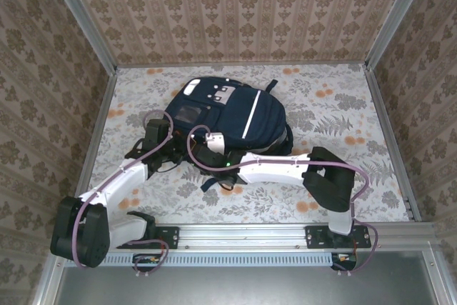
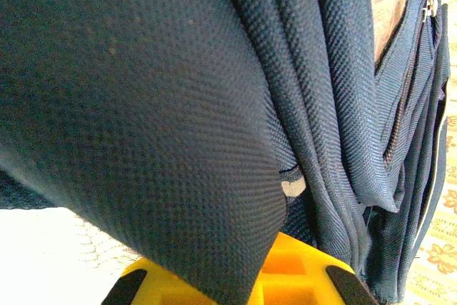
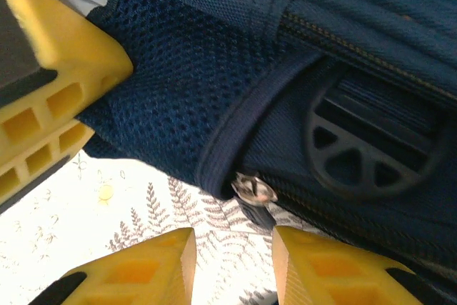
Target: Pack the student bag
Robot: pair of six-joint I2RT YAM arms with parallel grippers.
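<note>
One student bag (image 1: 228, 116) and two robot arms (image 1: 275, 169).

A fern-and-flower printed tablecloth (image 1: 343, 105) lies between patterned beige walls (image 1: 243, 12), a metal rail (image 1: 243, 235) along its near edge.

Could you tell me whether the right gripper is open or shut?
Open: the right gripper has jaws apart, table showing between them, below the zipper pull on the student bag.
</note>
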